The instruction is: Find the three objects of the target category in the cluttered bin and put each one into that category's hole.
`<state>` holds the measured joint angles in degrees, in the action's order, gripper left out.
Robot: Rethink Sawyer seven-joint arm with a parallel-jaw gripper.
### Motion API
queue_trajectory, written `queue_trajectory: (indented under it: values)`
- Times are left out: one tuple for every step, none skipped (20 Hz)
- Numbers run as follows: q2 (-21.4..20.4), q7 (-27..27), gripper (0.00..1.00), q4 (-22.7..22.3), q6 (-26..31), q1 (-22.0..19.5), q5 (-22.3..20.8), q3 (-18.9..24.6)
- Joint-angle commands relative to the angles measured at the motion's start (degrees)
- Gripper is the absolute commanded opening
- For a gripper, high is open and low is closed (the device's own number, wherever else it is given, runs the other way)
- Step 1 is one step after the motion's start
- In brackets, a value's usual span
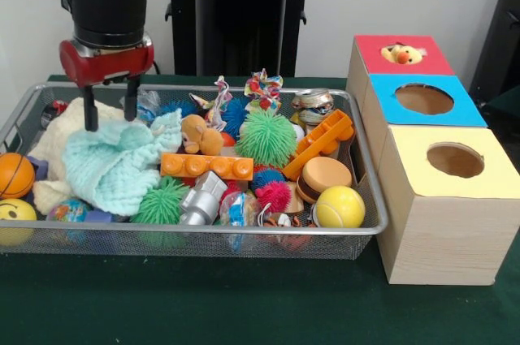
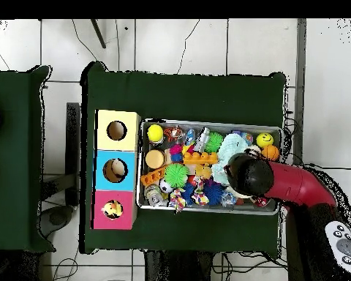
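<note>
1. Nearest lies the green table [image 1: 244, 312], with the wire bin [image 1: 203, 235] on it.
2. At the bin's front sit a yellow ball [image 1: 340, 207] and a silver toy [image 1: 201, 197].
3. Behind them lie an orange brick [image 1: 206, 166] and a mint knitted cloth [image 1: 118, 162].
4. My tool [image 1: 110, 105] hangs over that cloth, fingers spread, holding nothing.
5. Beside the bin stands the box, with yellow hole [image 1: 455, 160], blue hole [image 1: 424, 99] and, farthest, red hole [image 1: 404, 54] with a toy in it.
</note>
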<state>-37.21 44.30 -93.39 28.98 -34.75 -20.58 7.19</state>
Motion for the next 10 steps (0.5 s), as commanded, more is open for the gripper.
queue_trajectory:
  values:
    - [-1.70, -0.02, 1.00, -4.43, 6.67, 0.89, -1.31, 5.53]
    - [-2.65, -0.13, 1.00, -5.16, 6.95, 1.00, -1.32, 5.57]
    - [-3.59, -0.22, 1.00, -5.35, 7.47, 1.42, -1.32, 5.46]
    - [-4.24, -0.11, 1.00, -5.87, 7.45, 1.32, -1.19, 5.47]
    - [-5.02, 0.19, 1.00, -6.18, 7.65, 1.41, -0.62, 5.75]
    - [-5.62, 0.12, 1.00, -6.71, 7.65, 1.13, -0.32, 6.01]
    - [-6.15, 0.26, 1.00, -6.86, 8.06, 1.22, 0.13, 6.22]
    - [-6.84, 0.97, 1.00, -6.95, 8.94, 1.39, 1.38, 6.74]
    - [-7.02, 1.82, 1.00, -6.96, 9.14, 1.44, 2.40, 7.27]
    - [-7.20, 2.68, 1.00, -6.97, 9.33, 1.49, 3.43, 7.80]
